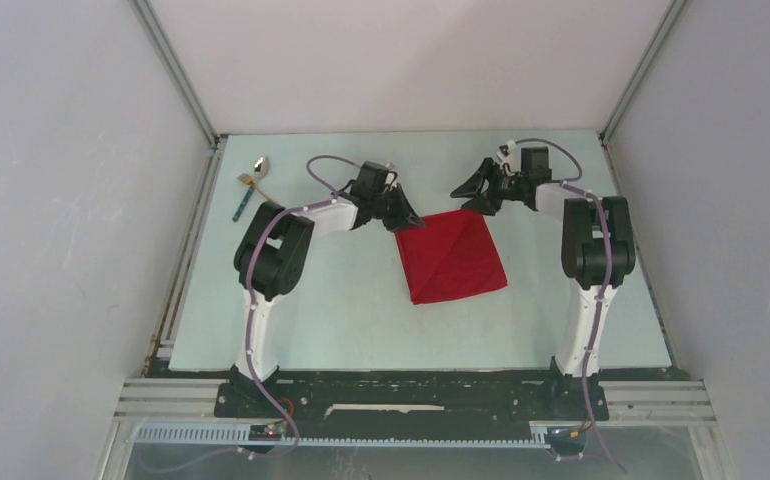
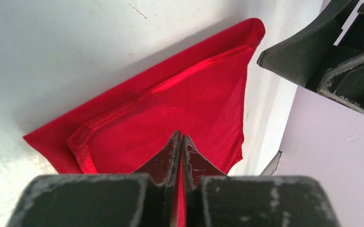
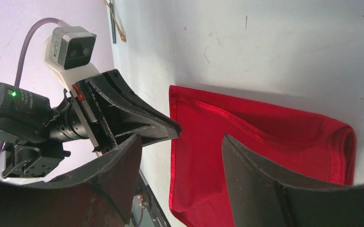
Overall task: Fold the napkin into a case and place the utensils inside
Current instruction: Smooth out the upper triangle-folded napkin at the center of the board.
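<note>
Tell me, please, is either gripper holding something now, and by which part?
The left gripper is shut on the napkin, pinching its edge near the far-left corner. The right gripper is open and holds nothing.

table (image 1: 341,300) pale | napkin (image 1: 451,258) folded, centre | utensils (image 1: 251,185) far-left corner (close together)

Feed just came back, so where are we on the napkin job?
Done: the napkin is folded over, with doubled layers showing at its edge. In hand: the left gripper is shut on one corner; the right gripper is open, off the cloth. Left: folding it narrower and loading the utensils, which lie apart at far left.
</note>
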You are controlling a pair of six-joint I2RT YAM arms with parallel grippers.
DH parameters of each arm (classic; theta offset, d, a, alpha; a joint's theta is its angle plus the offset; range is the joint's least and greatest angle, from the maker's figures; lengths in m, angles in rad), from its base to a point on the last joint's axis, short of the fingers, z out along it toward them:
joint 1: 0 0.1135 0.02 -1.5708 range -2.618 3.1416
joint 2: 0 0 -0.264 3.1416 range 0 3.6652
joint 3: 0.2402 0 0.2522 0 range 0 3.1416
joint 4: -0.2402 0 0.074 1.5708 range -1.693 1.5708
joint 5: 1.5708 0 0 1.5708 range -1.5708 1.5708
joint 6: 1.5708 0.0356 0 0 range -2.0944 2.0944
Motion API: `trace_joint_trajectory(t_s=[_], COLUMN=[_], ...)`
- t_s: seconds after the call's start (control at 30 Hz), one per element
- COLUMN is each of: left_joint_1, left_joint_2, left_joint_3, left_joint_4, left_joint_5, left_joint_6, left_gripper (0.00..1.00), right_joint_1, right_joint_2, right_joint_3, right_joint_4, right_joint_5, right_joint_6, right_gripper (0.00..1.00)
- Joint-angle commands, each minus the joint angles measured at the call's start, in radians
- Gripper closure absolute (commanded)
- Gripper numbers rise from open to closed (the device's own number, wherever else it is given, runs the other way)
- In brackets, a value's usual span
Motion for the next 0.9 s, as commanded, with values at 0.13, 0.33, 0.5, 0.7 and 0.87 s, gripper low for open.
trace_joint_trajectory(t_s=[0.13, 0.33, 0.5, 0.7, 0.87], left_joint_1=[0.041, 0.064, 0.082, 0.088, 0.088], left_joint_2=[0.015, 0.039, 0.035, 0.033, 0.004], left_joint_3=[0.021, 0.005, -0.017, -0.038, -0.072], left_joint_4=[-0.037, -0.063, -0.081, -0.093, -0.082], left_joint_5=[-0.061, -0.094, -0.127, -0.128, -0.130], left_joint_6=[0.048, 0.056, 0.058, 0.054, 0.049], left_gripper=[0.99, 1.00, 1.00, 1.00, 1.00], right_joint_1=[0.012, 0.010, 0.010, 0.024, 0.071], right_joint_2=[0.099, 0.154, 0.199, 0.130, -0.120], right_joint_3=[0.022, 0.033, 0.065, 0.122, 0.032], right_joint_4=[0.155, 0.190, 0.182, 0.003, -0.189], right_joint_5=[-0.071, -0.079, -0.088, -0.046, 0.096], right_joint_6=[0.076, 0.092, 0.082, -0.001, -0.101], right_gripper=[0.34, 0.34, 0.34, 0.32, 0.24])
